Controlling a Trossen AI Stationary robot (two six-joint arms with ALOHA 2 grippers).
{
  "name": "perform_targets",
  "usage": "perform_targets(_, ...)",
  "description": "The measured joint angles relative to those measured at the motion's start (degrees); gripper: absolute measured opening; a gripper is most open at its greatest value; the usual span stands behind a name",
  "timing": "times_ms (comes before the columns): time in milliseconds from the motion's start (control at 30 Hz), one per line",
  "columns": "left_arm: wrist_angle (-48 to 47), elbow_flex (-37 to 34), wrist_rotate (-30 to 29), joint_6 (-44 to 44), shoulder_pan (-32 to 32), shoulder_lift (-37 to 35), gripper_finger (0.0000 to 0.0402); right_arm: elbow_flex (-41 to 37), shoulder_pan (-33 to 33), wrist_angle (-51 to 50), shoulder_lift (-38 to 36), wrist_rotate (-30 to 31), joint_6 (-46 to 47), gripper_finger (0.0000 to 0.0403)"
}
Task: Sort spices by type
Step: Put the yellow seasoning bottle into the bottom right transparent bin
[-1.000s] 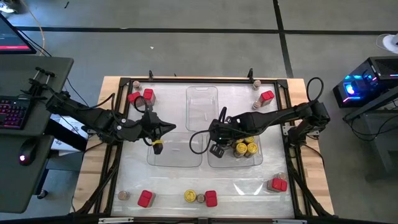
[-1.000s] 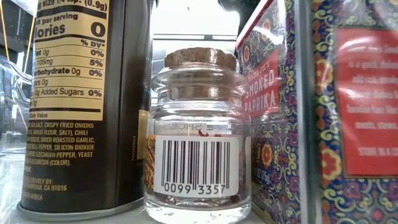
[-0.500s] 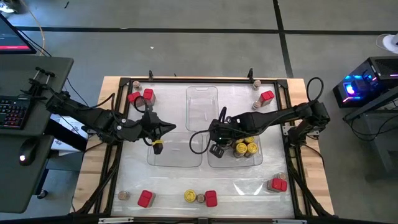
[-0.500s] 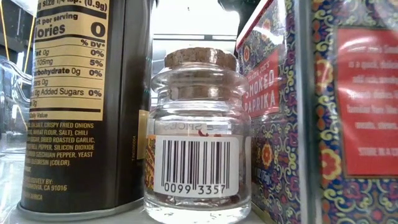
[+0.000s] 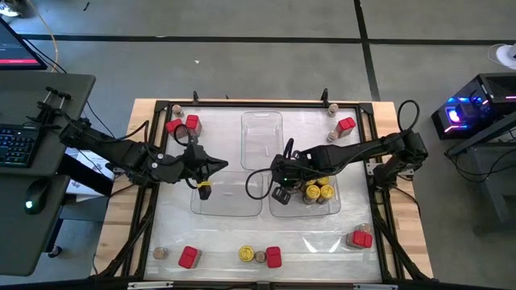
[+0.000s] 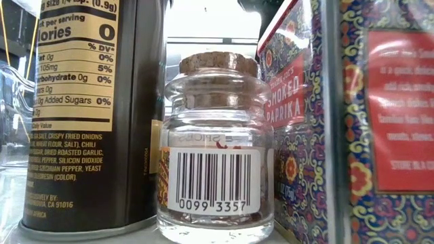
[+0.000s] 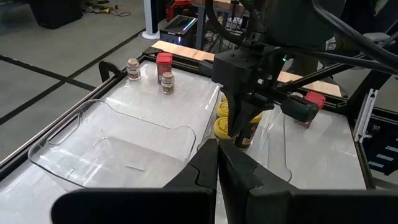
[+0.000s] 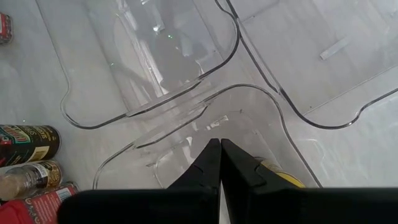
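Wooden-edged bench [image 5: 121, 205]: three clear rectangular plastic trays [image 5: 262, 133] centrally; both pincers, left [image 5: 211, 166] and right [image 5: 280, 179], closed, empty. Only the low view shows a cork-stoppered glass jar's [image 6: 215, 146] barcode.

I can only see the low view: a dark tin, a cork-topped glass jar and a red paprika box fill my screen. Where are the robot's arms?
Observer: Both reach over the middle of the table, where three clear plastic trays lie. The right gripper hangs over the right-hand tray, jaws shut on nothing.
Operator: Is anything in that tray?
Observer: Yes, a cluster of yellow-lidded round jars stands in it, beside that gripper.
Operator: And the other arm?
Observer: The left gripper hovers by the far edge of the left-hand tray, jaws shut too.
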Motion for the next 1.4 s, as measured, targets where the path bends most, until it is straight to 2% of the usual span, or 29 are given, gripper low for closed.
perform_targets(667, -0.6, 0.0, -0.1, 0.1, 0.0, 0.0, 0.0, 0.0, 0.0, 0.0, 0.0, 0.0, -0.4, 0.0)
perform_targets(733, -2.3, 0.0, -2.6, -1.1, 0.2, -0.1, 0.0, 0.0, 0.0, 0.0, 0.0, 0.0, -0.3, 0.0)
perform_targets(833, -7.1, 0.0, -8.7, -9.8, 2.5, -1.3, 0.0, 0.0, 0.0, 0.0, 0.0, 0.0, 0.1, 0.0)
perform_targets(933, -13.6, 1.4, -7.5, -16.0, 9.4, -3.1, 0.0, 0.0, 0.0, 0.4, 0.0, 0.0, 0.1, 0.0)
perform_targets(1033, -20.2, 4.2, -0.6, -16.8, 19.6, -3.5, 0.0, 0.0, 0.0, 1.5, 0.0, 0.0, 0.2, 0.0)
perform_targets(1267, -34.2, 5.9, 13.8, -7.6, 46.8, 0.9, 0.0, 0.0, 0.0, 6.4, 0.0, 0.0, 1.2, 0.0)
perform_targets(1333, -37.5, 5.8, 20.3, -6.1, 53.8, 3.1, 0.0, 0.0, 0.0, 7.5, 0.0, 0.0, 1.3, 0.0)
perform_targets(1400, -39.8, 5.8, 28.4, -3.1, 58.0, 4.9, 0.0, 0.0, 0.0, 7.7, 0.0, -0.3, 2.3, 0.0)
